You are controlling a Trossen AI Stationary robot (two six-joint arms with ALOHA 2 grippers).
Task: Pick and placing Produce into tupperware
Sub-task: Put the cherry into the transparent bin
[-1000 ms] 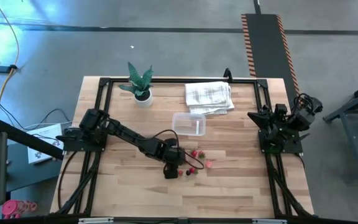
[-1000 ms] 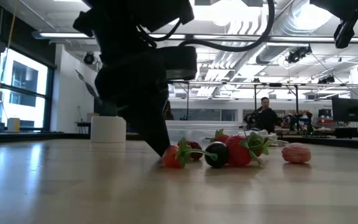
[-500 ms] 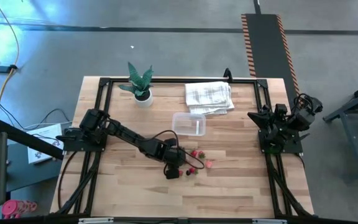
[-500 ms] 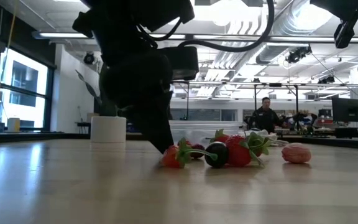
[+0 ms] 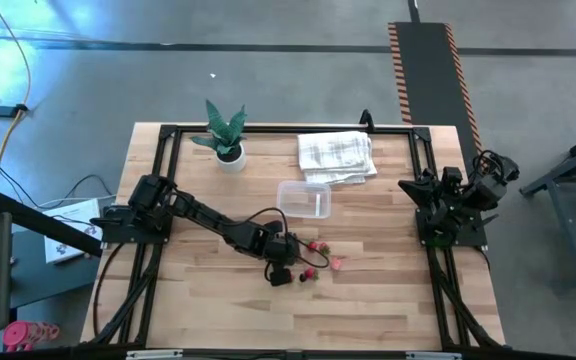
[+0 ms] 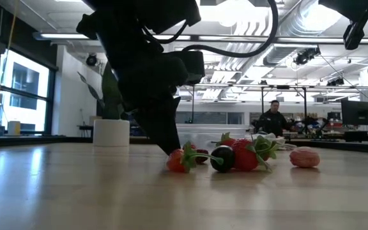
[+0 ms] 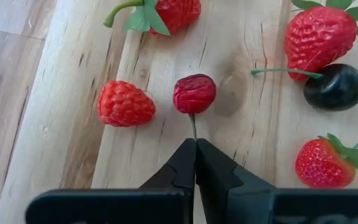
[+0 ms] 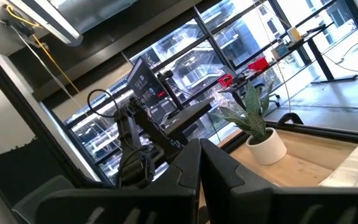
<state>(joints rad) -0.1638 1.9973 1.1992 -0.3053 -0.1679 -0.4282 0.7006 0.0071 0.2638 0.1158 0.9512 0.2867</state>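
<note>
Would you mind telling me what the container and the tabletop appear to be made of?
The container looks like clear, colourless plastic: the wood shows through its walls. The tabletop appears to be light butcher-block wood with a smooth, faintly glossy finish: parallel planks and grain lines show, and the low view catches soft reflections.

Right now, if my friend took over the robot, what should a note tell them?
Left gripper: shut on the stem of a dark-red cherry, low on the table amid the produce.
Right gripper: shut, parked at the table's right edge.
Tupperware: nothing seen inside, beside the folded towel.
Done: no piece seen in it.
Left: carry the cherry over, then the strawberries and other pieces.
</note>
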